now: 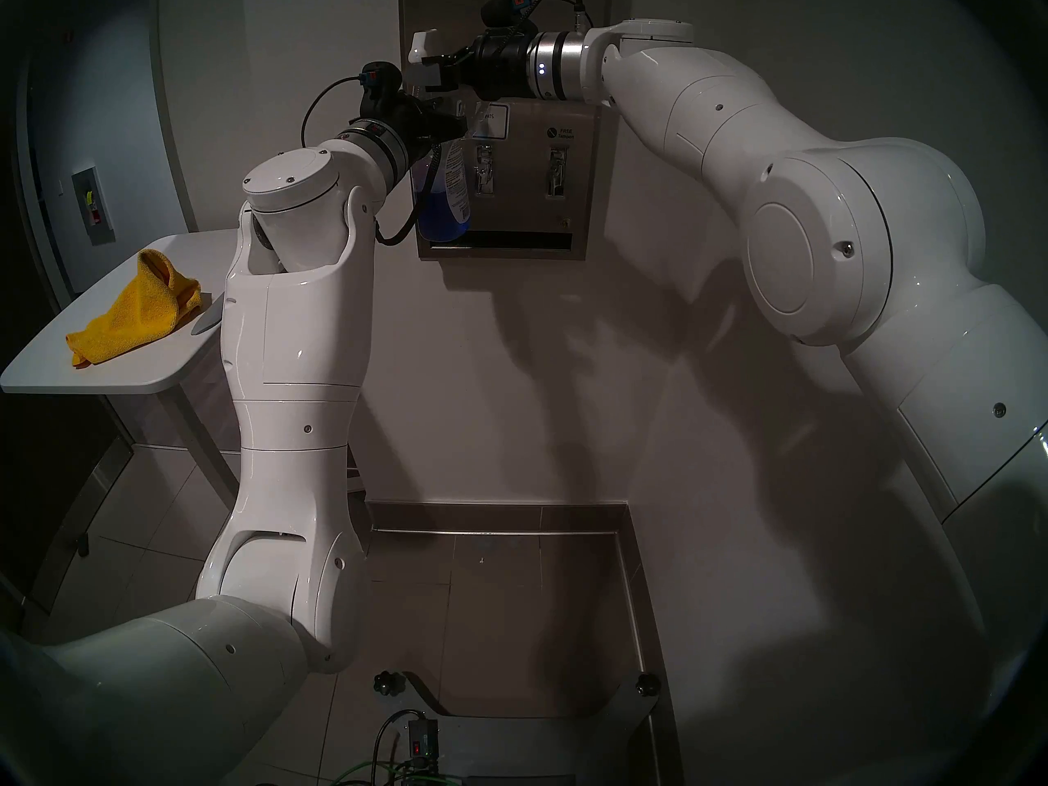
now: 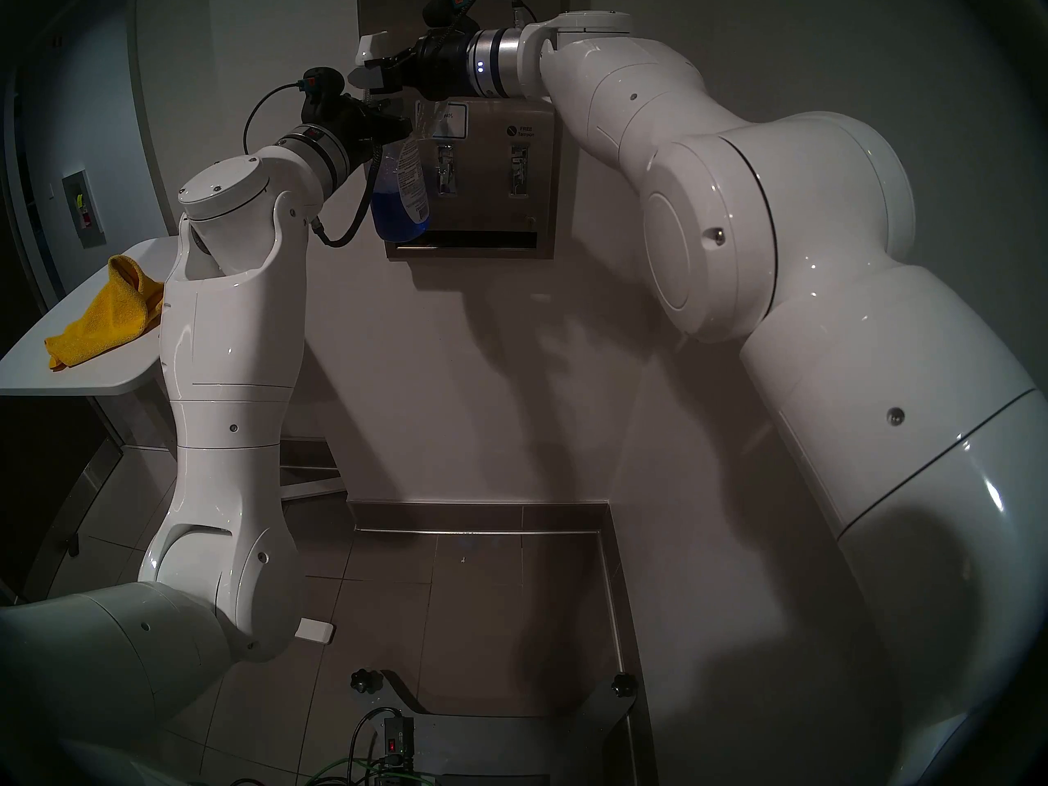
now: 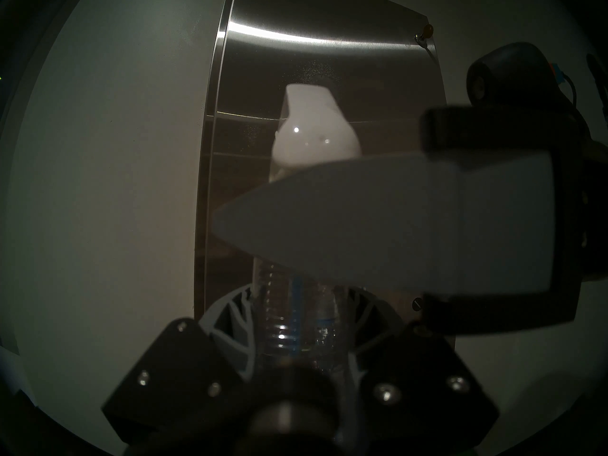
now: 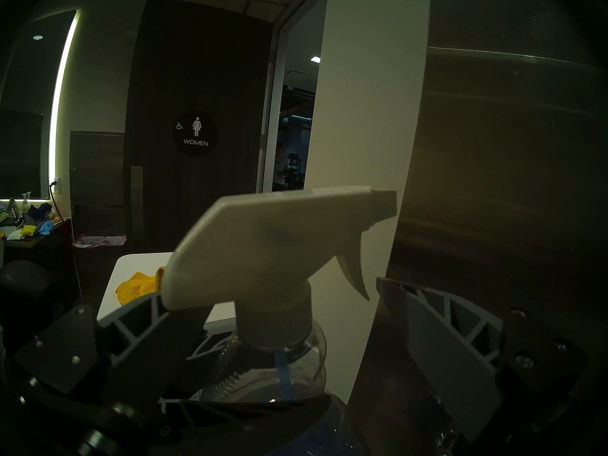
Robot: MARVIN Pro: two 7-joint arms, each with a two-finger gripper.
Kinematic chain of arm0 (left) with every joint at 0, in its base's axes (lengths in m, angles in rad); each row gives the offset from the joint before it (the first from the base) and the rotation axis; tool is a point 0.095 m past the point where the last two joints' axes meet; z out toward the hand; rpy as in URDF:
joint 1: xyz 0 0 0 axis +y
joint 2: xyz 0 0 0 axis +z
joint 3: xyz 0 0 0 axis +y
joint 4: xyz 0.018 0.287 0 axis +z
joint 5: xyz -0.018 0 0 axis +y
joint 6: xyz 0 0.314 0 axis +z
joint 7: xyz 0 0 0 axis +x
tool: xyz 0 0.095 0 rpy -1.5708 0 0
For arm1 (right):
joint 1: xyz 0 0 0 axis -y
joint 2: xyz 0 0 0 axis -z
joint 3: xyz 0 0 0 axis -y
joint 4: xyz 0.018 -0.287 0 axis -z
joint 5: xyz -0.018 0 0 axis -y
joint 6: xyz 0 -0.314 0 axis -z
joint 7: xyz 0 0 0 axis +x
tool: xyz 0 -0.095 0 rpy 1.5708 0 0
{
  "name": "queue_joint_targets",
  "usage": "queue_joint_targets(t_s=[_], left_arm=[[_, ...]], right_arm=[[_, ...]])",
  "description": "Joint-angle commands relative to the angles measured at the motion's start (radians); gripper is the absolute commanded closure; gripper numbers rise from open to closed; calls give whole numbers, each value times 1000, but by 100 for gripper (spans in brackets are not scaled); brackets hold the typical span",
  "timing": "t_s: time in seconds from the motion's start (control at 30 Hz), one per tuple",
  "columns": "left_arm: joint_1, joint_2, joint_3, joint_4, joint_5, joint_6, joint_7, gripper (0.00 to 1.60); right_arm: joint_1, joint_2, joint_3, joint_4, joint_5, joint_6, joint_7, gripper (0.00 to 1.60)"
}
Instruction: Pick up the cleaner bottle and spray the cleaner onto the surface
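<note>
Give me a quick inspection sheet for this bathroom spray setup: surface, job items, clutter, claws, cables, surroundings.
Surface: brushed stainless-steel wall dispenser panel, two knobs, dark slot at bottom; no foam streaks seen.
Job's things: clear plastic spray bottle with blue liquid upright before the panel, white trigger nozzle aimed at the steel.
Clutter: crumpled yellow cloth on white side table.
Claws: left claw shut on the bottle's neck; right claw open, fingers either side of the nozzle head.
Cables: black cable looping from left wrist beside the bottle.
Surroundings: off-white wall, tiled floor, dark door with WOMEN sign.
</note>
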Motion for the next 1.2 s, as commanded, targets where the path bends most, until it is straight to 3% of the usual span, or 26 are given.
queue_joint_targets(t_s=[0.0, 0.03, 0.07, 0.1, 0.13, 0.17, 0.2, 0.23, 0.43, 0.47, 0.5, 0.53, 0.57, 0.77, 0.8, 0.83, 0.87, 0.93, 0.97, 1.0, 1.03, 1.17], left_arm=[[-55, -2, 0, -41, -1, -20, 0, 160], [-55, -2, 0, -41, -1, -20, 0, 160], [-55, -2, 0, -41, -1, -20, 0, 160], [-55, -2, 0, -41, -1, -20, 0, 160], [-55, -2, 0, -41, -1, -20, 0, 160], [-55, -3, 0, -42, -1, -20, 0, 160], [-54, -3, 0, -42, -1, -20, 0, 160], [-54, -3, -1, -43, -1, -20, 0, 160], [-55, -4, -3, -42, 2, -20, 3, 160], [-55, -4, -4, -42, 3, -20, 3, 160], [-55, -5, -4, -43, 3, -20, 3, 160], [-55, -5, -4, -43, 3, -20, 3, 160], [-55, -5, -4, -43, 4, -20, 3, 160], [-54, -5, -2, -43, 4, -17, 0, 160], [-54, -5, -2, -43, 4, -16, 0, 160], [-54, -5, -2, -43, 4, -16, 0, 160], [-54, -5, -1, -43, 4, -15, 0, 160], [-54, -6, -1, -43, 5, -15, 1, 160], [-54, -6, -1, -43, 5, -15, 1, 160], [-55, -6, -1, -43, 5, -15, 2, 160], [-55, -6, -1, -43, 6, -15, 2, 160], [-55, -6, -1, -43, 6, -13, 1, 160]], right_arm=[[70, -9, 7, -31, 4, -8, -7, 0], [70, -9, 7, -31, 4, -8, -7, 0], [71, -10, 7, -31, 3, -8, -7, 11], [72, -12, 7, -31, 2, -8, -8, 67], [72, -12, 7, -31, 2, -8, -8, 67], [73, -13, 7, -30, 0, -9, -10, 111], [74, -14, 7, -30, 0, -9, -14, 127], [74, -15, 6, -30, -1, -9, -18, 160], [77, -21, 7, -27, -4, -9, -16, 160], [77, -21, 7, -27, -5, -9, -16, 127], [77, -21, 7, -26, -5, -9, -17, 28], [78, -21, 8, -25, -5, -9, -17, 28], [78, -20, 8, -25, -5, -9, -19, 0], [83, -16, 9, -23, -6, -11, -21, 0], [84, -16, 9, -23, -6, -12, -21, 50], [85, -15, 9, -23, -7, -13, -22, 142], [85, -15, 9, -22, -7, -14, -22, 160], [85, -14, 9, -21, -6, -14, -19, 160], [85, -13, 9, -20, -6, -14, -19, 127], [84, -12, 10, -19, -6, -14, -17, 49], [84, -11, 10, -19, -6, -14, -17, 0], [81, -6, 10, -16, -6, -16, -17, 0]])
